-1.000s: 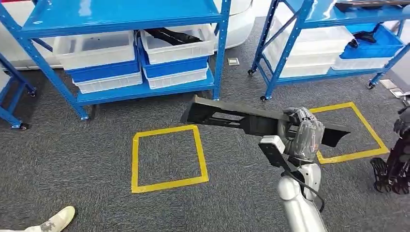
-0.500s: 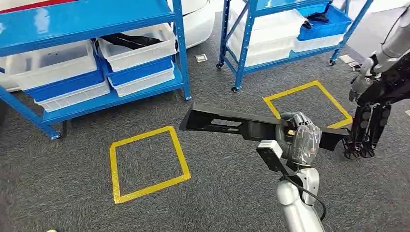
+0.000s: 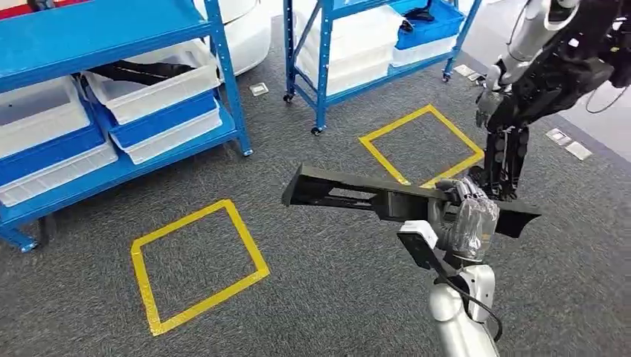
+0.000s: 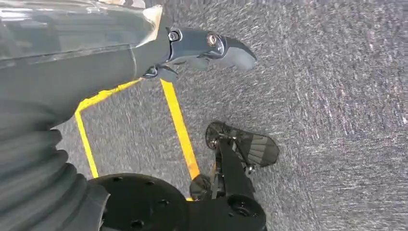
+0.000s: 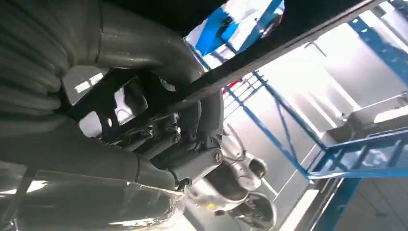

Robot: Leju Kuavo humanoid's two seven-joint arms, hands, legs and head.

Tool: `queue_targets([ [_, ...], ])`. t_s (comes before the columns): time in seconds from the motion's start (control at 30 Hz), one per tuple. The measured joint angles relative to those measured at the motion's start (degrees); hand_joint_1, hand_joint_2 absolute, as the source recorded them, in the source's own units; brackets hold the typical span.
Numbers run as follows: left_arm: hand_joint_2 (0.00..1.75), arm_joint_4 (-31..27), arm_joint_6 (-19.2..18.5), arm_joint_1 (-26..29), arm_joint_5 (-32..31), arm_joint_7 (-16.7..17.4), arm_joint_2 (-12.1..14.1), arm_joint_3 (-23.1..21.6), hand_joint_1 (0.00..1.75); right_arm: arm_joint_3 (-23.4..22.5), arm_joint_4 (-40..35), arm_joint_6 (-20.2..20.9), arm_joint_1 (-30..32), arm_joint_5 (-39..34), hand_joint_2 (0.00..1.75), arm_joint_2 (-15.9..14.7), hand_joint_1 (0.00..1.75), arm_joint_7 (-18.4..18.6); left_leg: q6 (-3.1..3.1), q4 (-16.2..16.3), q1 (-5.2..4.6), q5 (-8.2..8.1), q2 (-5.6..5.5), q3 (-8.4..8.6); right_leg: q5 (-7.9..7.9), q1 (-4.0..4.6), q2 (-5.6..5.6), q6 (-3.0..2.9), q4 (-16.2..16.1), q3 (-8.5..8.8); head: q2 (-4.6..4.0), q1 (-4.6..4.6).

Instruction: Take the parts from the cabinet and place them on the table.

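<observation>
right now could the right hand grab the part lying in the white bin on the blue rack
Probably not. The right hand already grips a long black part, and the white bin with its black part sits on the blue rack, across open carpet.

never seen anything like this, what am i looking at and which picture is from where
These are three cameras on one humanoid robot. The wide picture is from its head, looking down at grey carpet marked with yellow tape squares. Its silver right arm ends in a right hand gripping a long black part. Behind stand blue shelving racks with white and blue bins. The dark machine at the upper right seems to be another robot. The other two pictures come from wrist cameras: the left hand hangs over the floor, holding nothing; the right one looks past its fingers around the part.
</observation>
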Motion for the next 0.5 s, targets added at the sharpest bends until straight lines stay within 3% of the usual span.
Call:
queue_targets([
  [0.03,1.75,0.0,0.0,0.0,0.0,0.0,0.0,0.0,0.0,0.0,0.1,0.0,-0.1,0.0,1.75,-0.1,1.75,-0.2,-0.18,0.0,0.05,-0.06,0.65,0.11,1.79,-0.13,-0.84,0.59,-5.3,3.04,0.0,0.0],
  [0.07,1.75,0.0,0.0,-0.1,0.0,0.0,0.0,-0.1,0.0,0.0,0.2,0.0,-0.3,0.0,1.75,-0.1,1.75,-0.2,-0.44,0.0,0.07,-0.16,1.26,0.27,3.28,-0.19,-2.43,0.94,-10.7,6.25,0.0,0.02],
  [0.1,1.75,0.0,-0.1,-0.1,0.0,-0.2,0.0,-0.1,0.0,0.0,0.4,0.0,-0.7,0.0,1.75,-0.1,1.75,-0.4,-1.01,0.1,-0.5,-0.4,1.83,0.27,3.25,0.27,-4.69,0.27,-13.2,7.69,0.0,0.11],
  [0.13,1.75,0.0,-0.1,-0.1,0.0,-0.3,0.0,-0.1,0.0,0.1,0.7,0.0,-0.9,0.0,1.75,-0.1,1.75,-0.5,-1.36,0.2,-0.5,-0.34,2.42,0.31,3.71,0.52,-3.88,-0.51,-13.3,7.81,0.0,-0.21],
  [0.23,1.75,0.0,-0.1,-0.2,0.0,-0.4,0.0,-0.1,0.0,0.1,1.2,0.0,-1.1,0.0,1.75,-0.5,1.75,-0.5,-2.33,-0.1,-0.24,-0.2,3.79,0.72,4.01,0.77,-2.17,-1.83,-13.2,7.14,0.0,-0.31],
  [0.27,1.75,0.0,-0.1,-0.2,0.0,-0.4,0.0,-0.1,0.0,0.1,1.3,0.0,-1.1,0.0,1.75,-0.4,1.75,-0.5,-2.78,0.5,0.26,-0.87,2.93,0.51,4.45,-0.01,-1.44,-2.57,-13.7,7.41,0.0,-0.39],
  [0.3,1.75,0.0,-0.2,-0.2,0.0,-0.5,0.0,-0.1,0.0,0.1,1.3,0.1,-1.3,0.0,1.75,-0.4,1.75,-0.6,-2.86,2.2,0.37,-2.48,0.16,-0.05,4.56,0.13,-0.89,-2.83,-13.8,7.22,0.0,-0.68],
  [0.33,1.75,0.0,-0.2,-0.1,0.0,-0.5,0.0,-0.1,0.0,0.2,1.4,0.2,-1.5,-0.1,1.75,-0.4,1.75,-0.6,-2.83,6.4,0.41,-5.27,-1.94,-1.79,4.79,0.15,-0.48,-3.41,-13.7,7.06,0.0,-0.9],
  [0.4,1.75,0.0,-0.2,0.1,0.0,-0.7,0.0,-0.2,0.0,0.7,1.9,0.5,-1.5,-0.4,1.75,-0.4,1.75,-0.6,-2.94,15.7,0.32,-9.49,-3.42,-6.03,4.93,0.49,0.72,-3.65,-13.7,6.72,0.0,-1.27],
  [0.43,1.75,0.0,-0.3,0.2,0.0,-0.8,0.0,-0.1,0.0,0.9,2.3,0.6,-1.5,-0.8,1.75,-0.4,1.75,-0.7,-2.91,18.2,0.31,-9.97,-3.59,-7.31,5.04,0.67,1.35,-3.8,-13.7,6.6,0.0,-1.2],
  [0.47,1.75,0.0,-0.3,0.2,0.2,-0.8,0.0,-0.1,0.0,1.0,2.8,0.6,-1.6,-1.2,1.75,-0.4,1.75,-0.8,-2.78,17.9,0.3,-9.09,-3.67,-7.3,5.09,0.77,2.04,-3.78,-13.6,6.54,0.0,-1.2],
  [0.5,1.75,0.0,-0.2,0.3,0.4,-0.9,0.0,-0.1,0.0,1.2,3.2,0.7,-1.7,-1.6,1.75,-0.5,1.75,-0.9,-2.61,15.3,0.3,-7.09,-3.72,-6.04,5.13,0.79,2.72,-3.8,-13.4,6.45,0.0,-1.22],
])
